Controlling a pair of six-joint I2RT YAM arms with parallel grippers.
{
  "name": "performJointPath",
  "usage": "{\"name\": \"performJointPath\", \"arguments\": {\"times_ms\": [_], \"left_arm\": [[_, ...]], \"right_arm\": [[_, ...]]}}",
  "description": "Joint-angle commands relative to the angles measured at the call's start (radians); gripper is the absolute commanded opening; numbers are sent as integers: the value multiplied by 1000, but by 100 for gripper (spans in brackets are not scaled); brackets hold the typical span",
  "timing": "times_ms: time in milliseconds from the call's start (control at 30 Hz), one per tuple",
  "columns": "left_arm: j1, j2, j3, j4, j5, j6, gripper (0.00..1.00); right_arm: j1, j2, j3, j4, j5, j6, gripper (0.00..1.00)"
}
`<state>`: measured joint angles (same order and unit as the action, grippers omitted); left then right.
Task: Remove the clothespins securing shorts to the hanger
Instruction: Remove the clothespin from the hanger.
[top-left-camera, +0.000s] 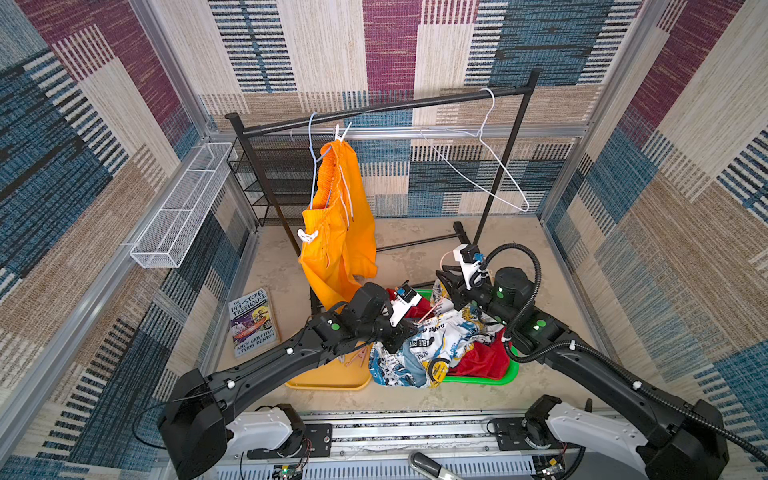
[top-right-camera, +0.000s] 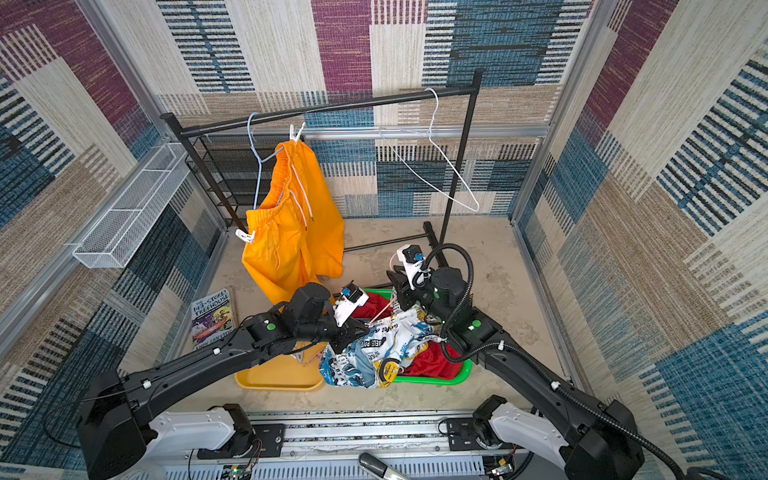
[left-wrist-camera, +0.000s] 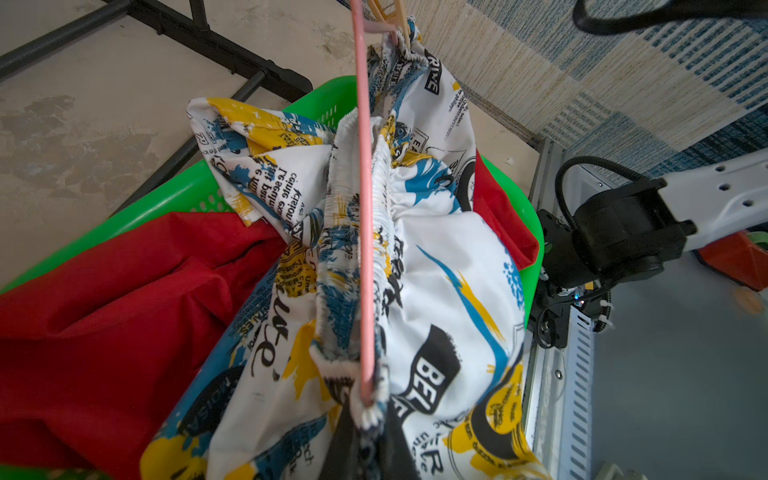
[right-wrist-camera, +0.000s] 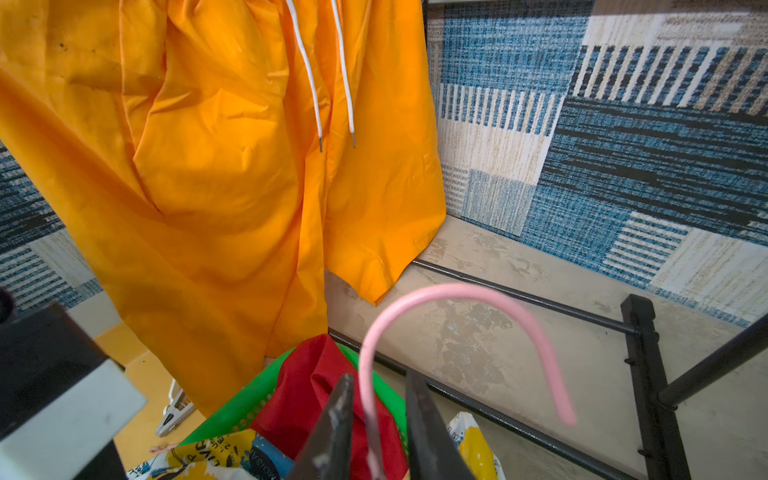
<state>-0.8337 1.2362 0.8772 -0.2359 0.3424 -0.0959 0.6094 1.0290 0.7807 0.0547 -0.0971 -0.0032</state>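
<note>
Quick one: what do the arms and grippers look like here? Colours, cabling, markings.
The left arm and right arm: matte black links, white shoulder housings at the rail. Green dots mark the joints; white clips pin the cabling. A black corrugated hose runs along the right arm only. White camera brackets sit at both wrists. The right gripper has dark, tapered, scuffed fingers.

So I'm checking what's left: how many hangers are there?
3: blue hanger on the rail with orange shorts; empty white hanger on the rail; pink hanger through the printed shorts over the green basket. More may be hidden.
</note>
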Motion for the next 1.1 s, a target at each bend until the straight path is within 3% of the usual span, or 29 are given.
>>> {"name": "performJointPath", "arguments": {"times_ms": [0,133,300,600,800,1067], "left_arm": [[-2,-22,-12,41,-30,-12,0],[-22,-68,-27,51,-90,5,0],[-24,-86,-53,74,-132,5,0],[-29,-84,-80,101,-176,2,0],[-37,-110,-101,112,-219,12,0],[-76,-145,-139,148,-300,37,0]], "right_arm": [[1,-11,3,10,-1,32,37],[3,-43,0,-13,9,85,54],[1,-128,18,-57,21,166,64],[1,-199,79,-303,258,358,67],[0,-134,143,-472,372,528,68],[-27,4,303,-642,413,678,72]]}}
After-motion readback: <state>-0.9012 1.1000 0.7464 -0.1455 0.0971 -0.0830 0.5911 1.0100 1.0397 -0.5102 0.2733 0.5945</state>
